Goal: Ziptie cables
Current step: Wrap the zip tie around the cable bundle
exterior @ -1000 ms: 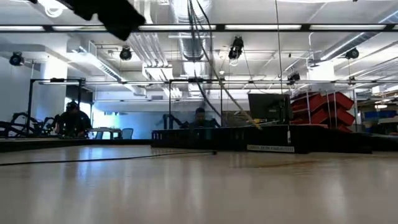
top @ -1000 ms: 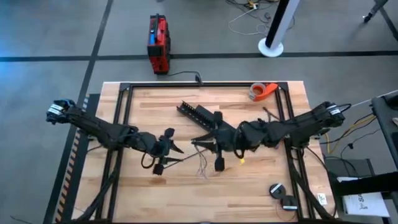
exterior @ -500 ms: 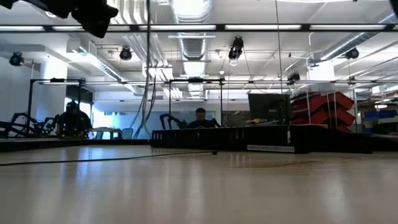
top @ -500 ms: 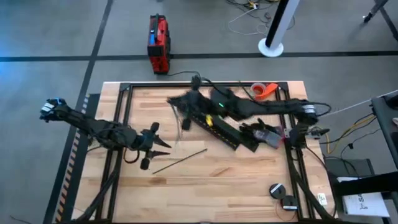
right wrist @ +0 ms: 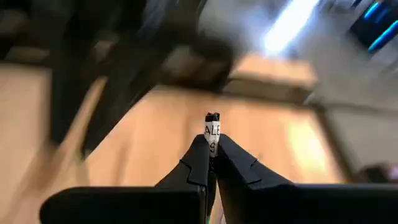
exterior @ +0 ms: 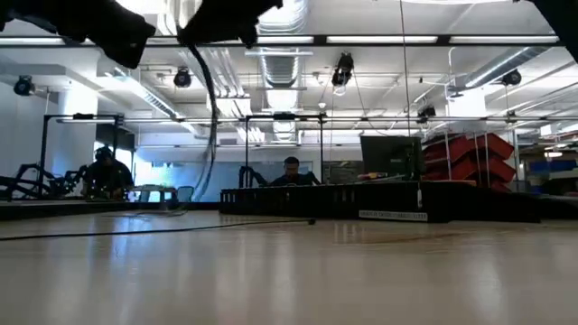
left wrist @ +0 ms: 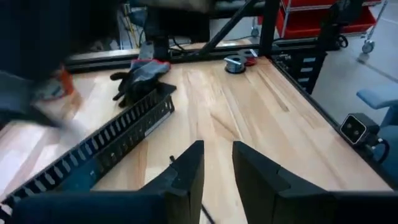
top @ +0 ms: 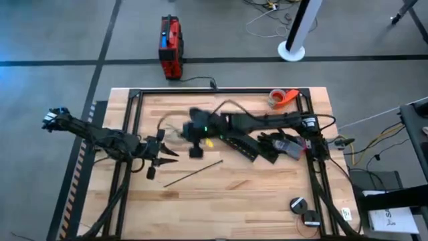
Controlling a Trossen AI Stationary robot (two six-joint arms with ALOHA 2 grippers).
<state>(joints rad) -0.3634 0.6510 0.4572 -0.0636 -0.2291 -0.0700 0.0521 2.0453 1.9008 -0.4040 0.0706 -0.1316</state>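
The right gripper (top: 194,142) was out over the left-centre of the desk (top: 267,201), pinched tight on the cables (top: 175,127). In the right wrist view a small white printed tag (right wrist: 211,132) poked up between its fingers. The cables looked like a thin loose bunch, pale and dark strands looping from that gripper toward the desk's far-left corner; in the low view they hung as a dark curved line (exterior: 210,108). The left gripper (top: 164,154) sat near the left edge, fingers slightly apart, holding nothing. A black slotted rail (top: 239,144) lay mid-desk with a glove (top: 284,144) just beside it, and a thin black zip tie nearer the front.
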